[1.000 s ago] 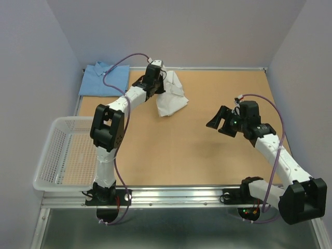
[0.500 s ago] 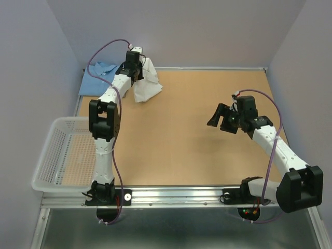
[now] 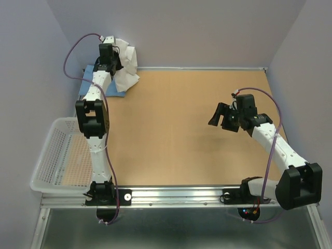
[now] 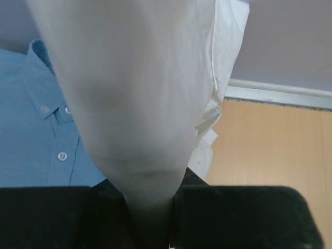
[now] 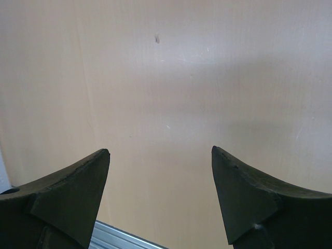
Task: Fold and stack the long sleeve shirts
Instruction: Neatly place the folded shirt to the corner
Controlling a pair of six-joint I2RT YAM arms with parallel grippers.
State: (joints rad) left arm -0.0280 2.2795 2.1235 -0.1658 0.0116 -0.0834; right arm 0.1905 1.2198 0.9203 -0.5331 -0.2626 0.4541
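**Far left:** the white mesh basket sits at the table's left edge, beside the left arm's lower links.

**Rear-left corner:** the light blue shirt lies flat with collar and buttons up (clearest in the left wrist view). It is close against both walls, so you have little room here. The left gripper is raised over this corner, its fingers clamped on the white shirt. That shirt hangs bunched from them, its lower end over the blue shirt's right edge, near the rear rail.

**Centre:** the bare table gives you wide free room.

**Right:** the right gripper hovers above bare board. Its fingers are spread wide, holding and touching nothing, well apart from both shirts.
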